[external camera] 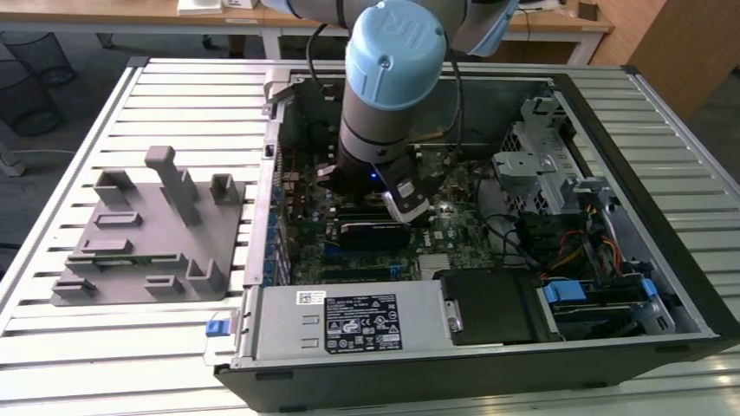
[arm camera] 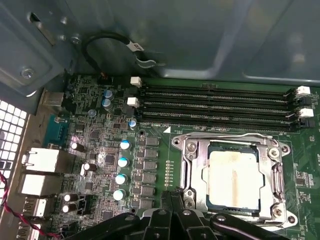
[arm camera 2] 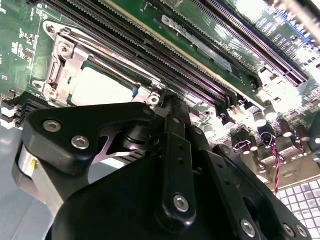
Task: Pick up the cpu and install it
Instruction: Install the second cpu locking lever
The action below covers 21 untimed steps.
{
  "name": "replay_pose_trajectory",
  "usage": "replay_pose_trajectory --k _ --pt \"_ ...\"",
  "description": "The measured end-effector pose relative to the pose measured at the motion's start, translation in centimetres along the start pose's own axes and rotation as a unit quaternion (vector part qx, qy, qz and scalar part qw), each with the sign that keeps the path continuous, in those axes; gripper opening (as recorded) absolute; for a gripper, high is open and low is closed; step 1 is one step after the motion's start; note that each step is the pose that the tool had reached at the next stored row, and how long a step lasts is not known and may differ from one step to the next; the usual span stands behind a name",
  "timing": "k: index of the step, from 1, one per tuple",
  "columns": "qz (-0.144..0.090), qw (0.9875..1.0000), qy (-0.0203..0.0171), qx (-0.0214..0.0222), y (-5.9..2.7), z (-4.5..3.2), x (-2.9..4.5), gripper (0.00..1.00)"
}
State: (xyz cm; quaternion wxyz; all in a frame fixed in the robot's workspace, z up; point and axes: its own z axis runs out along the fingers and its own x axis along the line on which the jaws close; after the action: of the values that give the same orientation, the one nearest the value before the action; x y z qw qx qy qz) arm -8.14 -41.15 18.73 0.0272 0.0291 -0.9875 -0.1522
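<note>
The cpu (arm camera: pixel 232 180), a small square chip with a pale silver top marked by faint smears, lies flat inside the metal socket frame (arm camera: pixel 191 150) on the green motherboard; the second wrist view also shows the cpu (arm camera 2: pixel 97 87). My gripper (arm camera: pixel 172 200) hovers just beside the socket's edge, its black links drawn together, shut and empty. In the second wrist view the gripper (arm camera 2: pixel 170 100) sits close to the socket corner, apart from the chip. The arm (external camera: pixel 387 104) reaches down into the open computer case.
Long memory slots (arm camera: pixel 215 107) run alongside the socket, and upright capacitors (arm camera: pixel 122 162) stand near it. Also in the case are a black ribbed module (external camera: pixel 370 232), a labelled silver box (external camera: pixel 347 321) and a drive cage (external camera: pixel 543 165). A grey fixture (external camera: pixel 151 234) is at the exterior view's left.
</note>
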Motion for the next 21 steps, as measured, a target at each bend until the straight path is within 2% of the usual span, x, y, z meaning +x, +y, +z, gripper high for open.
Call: replay_pose_trajectory --k 4,11,21 --pt "0.000 1.0000 0.0001 0.0001 0.00 -0.06 0.03 0.11" --pt "0.000 1.0000 0.0001 0.0001 0.36 -1.19 0.09 0.11" --pt "0.000 1.0000 0.0000 -0.0014 0.71 -2.28 0.14 0.11"
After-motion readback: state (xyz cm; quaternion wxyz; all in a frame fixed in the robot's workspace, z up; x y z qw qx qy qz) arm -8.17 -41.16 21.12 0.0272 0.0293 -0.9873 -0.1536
